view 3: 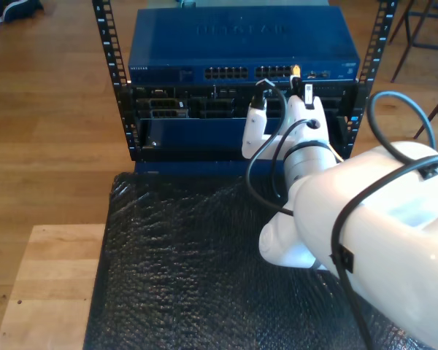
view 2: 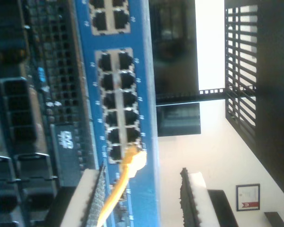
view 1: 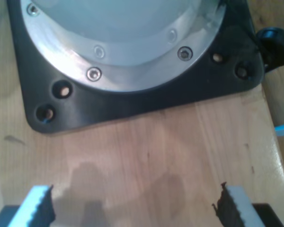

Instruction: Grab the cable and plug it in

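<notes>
First wrist view: my first gripper hangs with jaws wide apart over a wooden top beside a black base, idle.

Second wrist view: my second gripper is spread apart; the cable runs between its fingers, its plug at a port on the switch, apparently seated.

Exterior view: that gripper faces the switch.

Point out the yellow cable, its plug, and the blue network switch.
Cable (view 2: pixel 114 196), second wrist view, on its yellow run below the plug.
Plug (view 2: pixel 136 160), second wrist view, on the pale tip at a port.
Network switch (view 3: pixel 241 40), exterior view, on its blue top panel.
</notes>
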